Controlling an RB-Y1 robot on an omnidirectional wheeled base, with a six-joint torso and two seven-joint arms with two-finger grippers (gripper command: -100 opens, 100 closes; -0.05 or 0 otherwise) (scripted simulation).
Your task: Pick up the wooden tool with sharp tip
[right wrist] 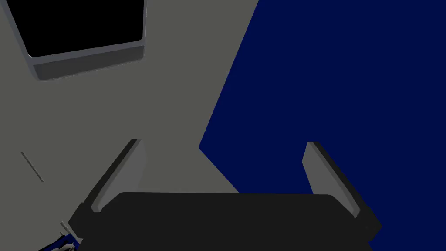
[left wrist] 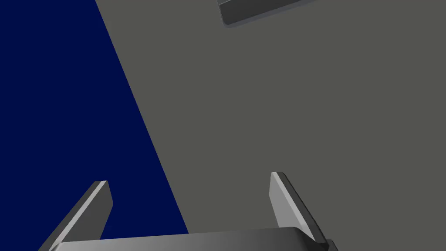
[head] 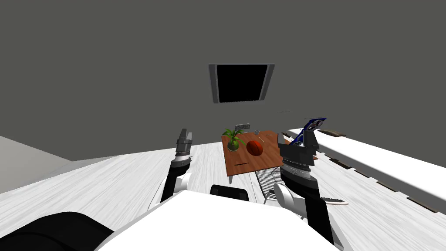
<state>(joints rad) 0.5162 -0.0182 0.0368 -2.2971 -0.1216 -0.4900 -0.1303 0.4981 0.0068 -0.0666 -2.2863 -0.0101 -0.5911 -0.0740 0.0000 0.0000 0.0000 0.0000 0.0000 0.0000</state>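
A small brown table (head: pixel 265 162) stands a short way ahead of me. Near its front edge lies a thin, short dark stick (head: pixel 241 164), too small to make out its tip. My left gripper (head: pixel 184 133) (left wrist: pixel 189 178) is raised to the left of the table, open and holding nothing. To the table's right, my right gripper (head: pixel 310 138) (right wrist: pixel 223 143) is also raised and open, with nothing between its fingers. Both are well short of the stick.
On the table are a potted green plant (head: pixel 233 139) and a red ball (head: pixel 255 148). A wire-mesh seat (head: pixel 266 179) stands at its right front corner. A long white counter (head: pixel 383 161) runs along the right, with a blue object (head: pixel 305 130) near its far end.
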